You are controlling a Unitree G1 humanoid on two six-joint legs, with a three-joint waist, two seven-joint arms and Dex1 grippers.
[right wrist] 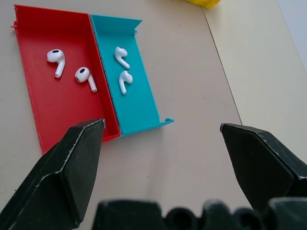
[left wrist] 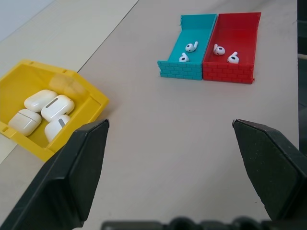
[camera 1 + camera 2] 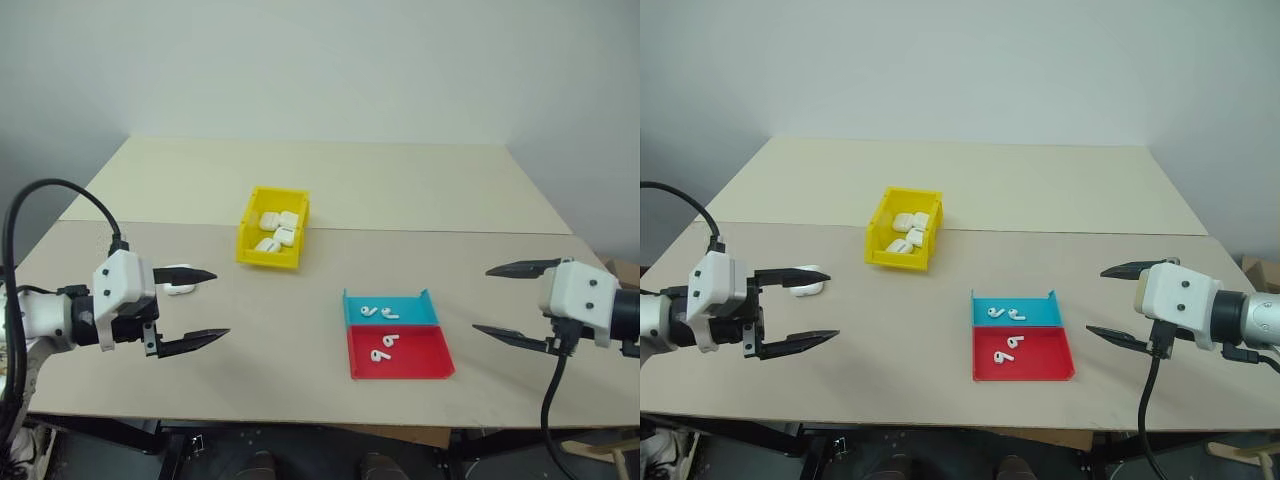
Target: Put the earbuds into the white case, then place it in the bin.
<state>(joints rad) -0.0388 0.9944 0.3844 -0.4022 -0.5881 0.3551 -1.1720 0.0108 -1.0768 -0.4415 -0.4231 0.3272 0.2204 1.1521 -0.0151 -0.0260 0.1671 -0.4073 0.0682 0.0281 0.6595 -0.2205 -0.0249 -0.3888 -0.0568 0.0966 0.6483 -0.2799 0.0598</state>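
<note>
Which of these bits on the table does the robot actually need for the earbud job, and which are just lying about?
Needed:
- earbuds, two in each tray
- white case on the table by the left gripper
- yellow bin

Lying about:
- blue tray and red tray
- cases already in the bin

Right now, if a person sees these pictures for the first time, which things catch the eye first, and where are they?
The bright yellow bin stands near the table's middle, with several white cases inside. Nearer to the robot, toward its right, a blue tray and a red tray sit side by side, each holding two earbuds. One white case lies alone on the table by the left gripper; both it and the right gripper hover with jaws wide open, holding nothing.
</note>
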